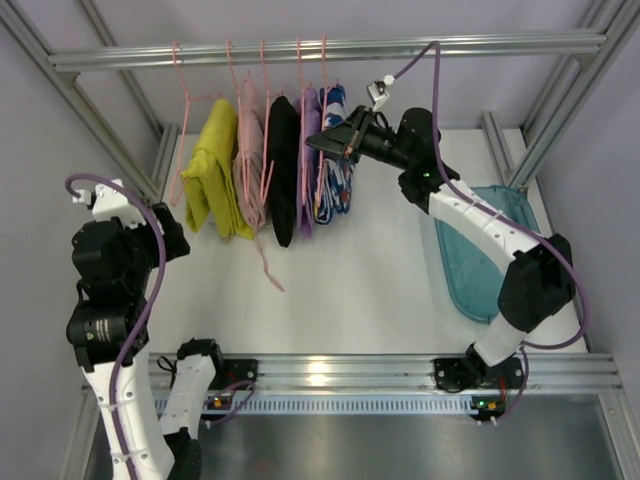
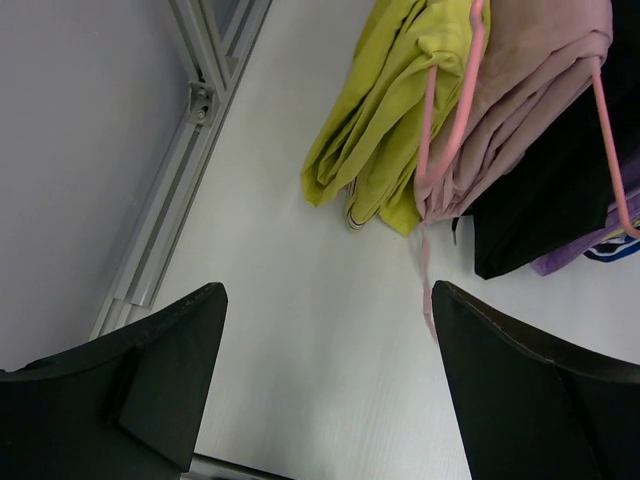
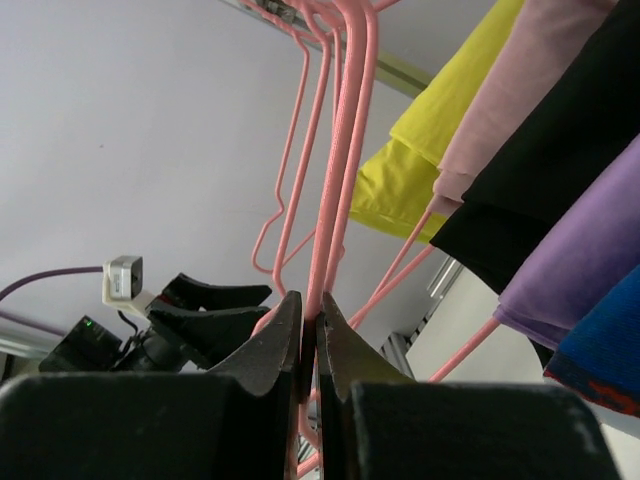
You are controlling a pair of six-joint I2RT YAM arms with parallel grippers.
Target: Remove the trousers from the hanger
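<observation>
Top view: a metal rail (image 1: 400, 46) crossed the far side of a white table (image 1: 340, 290). Five folded garments hung from it side by side on pink wire hangers. From left to right they were yellow trousers (image 1: 212, 180), dusty pink trousers (image 1: 250, 165), black trousers (image 1: 283, 170), purple trousers (image 1: 309, 150) and blue patterned trousers (image 1: 335, 170). Each hung lengthwise, its long axis running from the rail down toward the table, folded ends lowest.

The right gripper (image 1: 312, 143) reached in from the right, level with the purple and blue pairs. In its wrist view the two fingers were pressed together on the wire of a pink hanger (image 3: 340, 150), which rose almost straight up toward the rail. That hanger carried the blue patterned pair.

The left gripper (image 2: 328, 295) hovered over the table's left side, fingers spread wide and holding nothing, pointed toward the yellow pair's lower end. A teal tray (image 1: 460, 280) lay on the table under the right arm.
</observation>
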